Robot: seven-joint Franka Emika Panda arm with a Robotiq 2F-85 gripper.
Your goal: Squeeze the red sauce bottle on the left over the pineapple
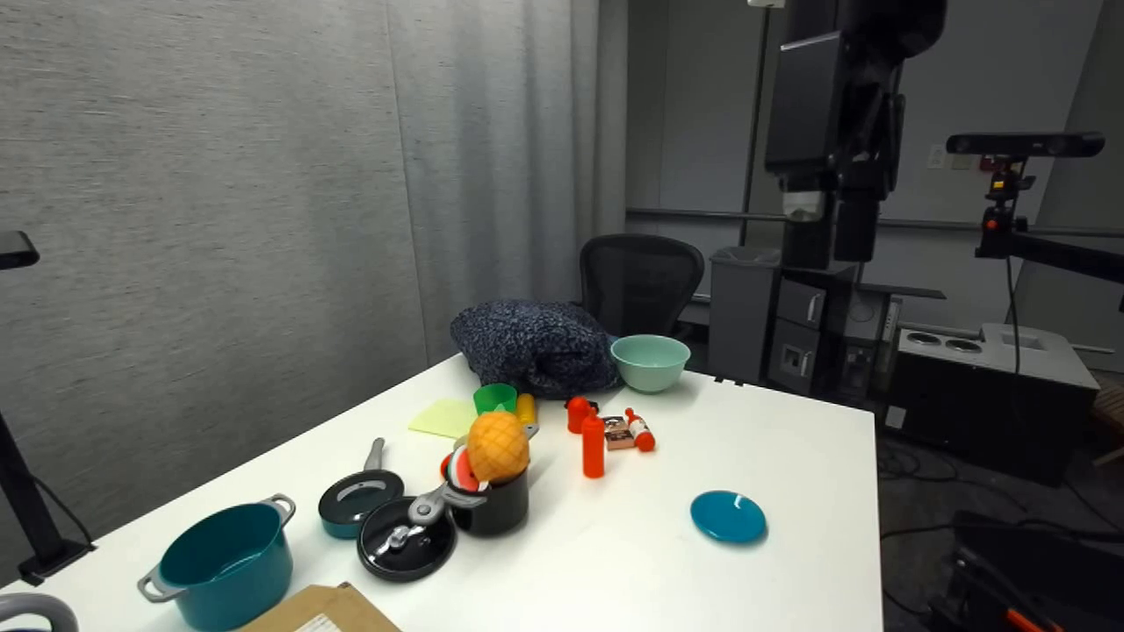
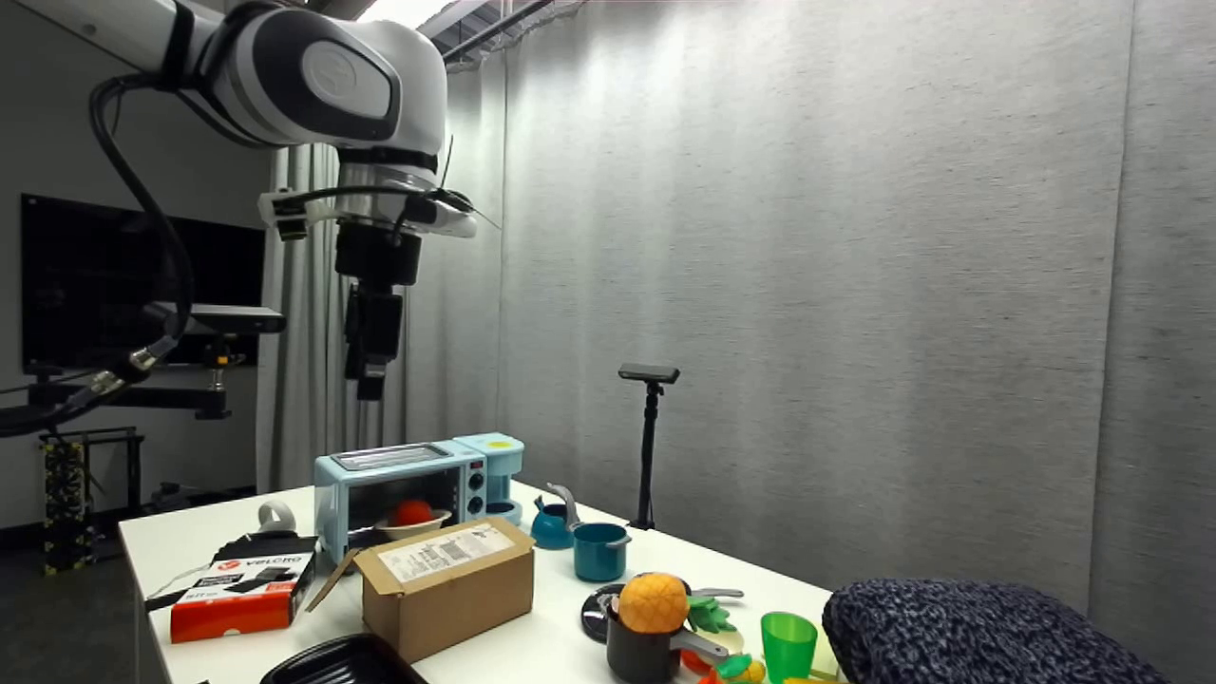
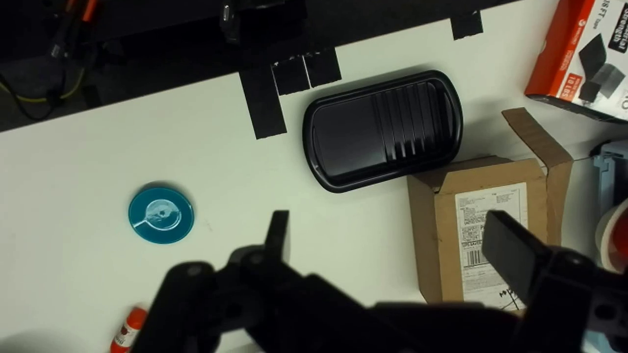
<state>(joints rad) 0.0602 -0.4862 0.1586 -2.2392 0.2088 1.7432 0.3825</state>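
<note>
The red sauce bottle [image 1: 594, 448] stands upright on the white table in an exterior view. It does not show in the wrist view. The pineapple [image 1: 498, 448] is yellow-orange and rests on top of a black pot [image 1: 500, 507]; it also shows in an exterior view [image 2: 654, 604]. A green leafy piece [image 2: 708, 614] shows beside it; I cannot tell whether it is joined on. My gripper [image 1: 830, 244] is high above the table, pointing down, well apart from bottle and pineapple. In the wrist view the gripper [image 3: 387, 220] is open, with nothing between its fingers.
A red bottle with a white label [image 1: 641, 432] lies near the sauce bottle, with a squat red item [image 1: 577, 414] behind. A teal lid [image 1: 728, 516], a teal bowl [image 1: 651, 362], a cardboard box [image 2: 451, 579], a black tray [image 3: 382, 130] and a toy oven [image 2: 399, 494] stand around.
</note>
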